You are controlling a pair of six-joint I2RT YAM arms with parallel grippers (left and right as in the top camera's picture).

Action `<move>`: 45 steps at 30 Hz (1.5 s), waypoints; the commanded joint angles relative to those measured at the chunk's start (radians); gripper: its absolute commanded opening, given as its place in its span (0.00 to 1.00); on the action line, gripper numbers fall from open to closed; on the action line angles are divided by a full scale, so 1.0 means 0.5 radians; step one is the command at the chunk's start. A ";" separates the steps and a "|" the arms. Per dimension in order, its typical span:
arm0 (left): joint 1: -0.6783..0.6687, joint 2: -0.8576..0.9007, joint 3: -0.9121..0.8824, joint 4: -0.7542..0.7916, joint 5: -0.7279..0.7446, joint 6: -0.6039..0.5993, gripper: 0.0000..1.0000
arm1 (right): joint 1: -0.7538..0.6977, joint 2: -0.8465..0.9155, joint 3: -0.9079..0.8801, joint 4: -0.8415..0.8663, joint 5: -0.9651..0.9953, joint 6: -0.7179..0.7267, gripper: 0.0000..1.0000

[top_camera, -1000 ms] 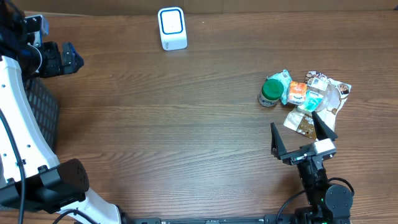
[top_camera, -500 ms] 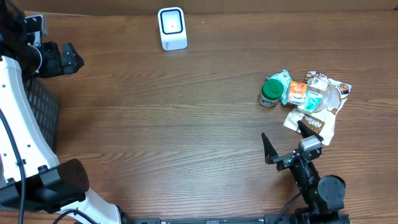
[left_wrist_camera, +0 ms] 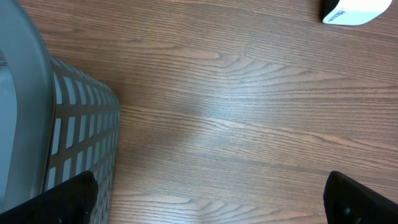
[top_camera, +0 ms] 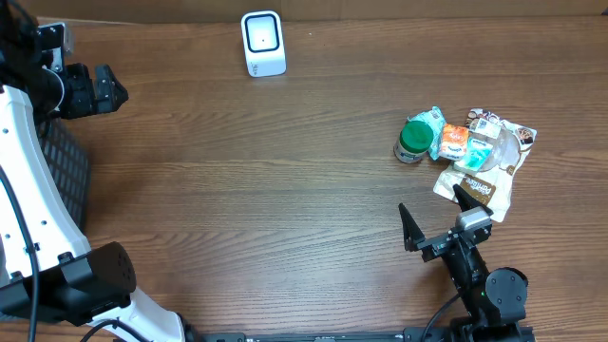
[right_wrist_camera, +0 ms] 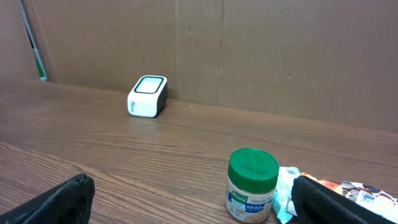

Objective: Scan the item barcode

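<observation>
The white barcode scanner [top_camera: 263, 43] stands at the far edge of the table, also in the right wrist view [right_wrist_camera: 147, 96] and at the top corner of the left wrist view [left_wrist_camera: 354, 9]. A pile of items lies at the right: a green-lidded jar [top_camera: 413, 141] [right_wrist_camera: 251, 185], an orange packet [top_camera: 455, 142] and a brown pouch [top_camera: 472, 188]. My right gripper [top_camera: 439, 217] [right_wrist_camera: 199, 208] is open and empty, just in front of the pile, facing the jar. My left gripper [top_camera: 95, 90] [left_wrist_camera: 211, 202] hangs open and empty over bare wood at the far left.
A grey mesh basket [top_camera: 62, 176] [left_wrist_camera: 74, 124] sits at the table's left edge, under the left arm. A brown cardboard wall [right_wrist_camera: 280, 50] stands behind the scanner. Bare wood [top_camera: 266, 190] stretches between scanner and pile.
The right gripper shifted slightly left and tilted, its fingers now nearer the brown pouch; it has held still for the last half second. The left arm has not moved.
</observation>
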 commanded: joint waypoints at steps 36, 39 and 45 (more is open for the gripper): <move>-0.803 -0.909 0.028 -0.021 -0.005 0.037 1.00 | -0.004 -0.016 -0.021 0.010 -0.011 0.013 1.00; -0.803 -0.953 0.028 -0.056 -0.006 0.037 0.99 | -0.004 -0.016 -0.021 0.010 -0.011 0.013 1.00; -0.803 -1.128 -0.195 0.307 0.045 0.052 1.00 | -0.004 -0.016 -0.021 0.010 -0.011 0.013 1.00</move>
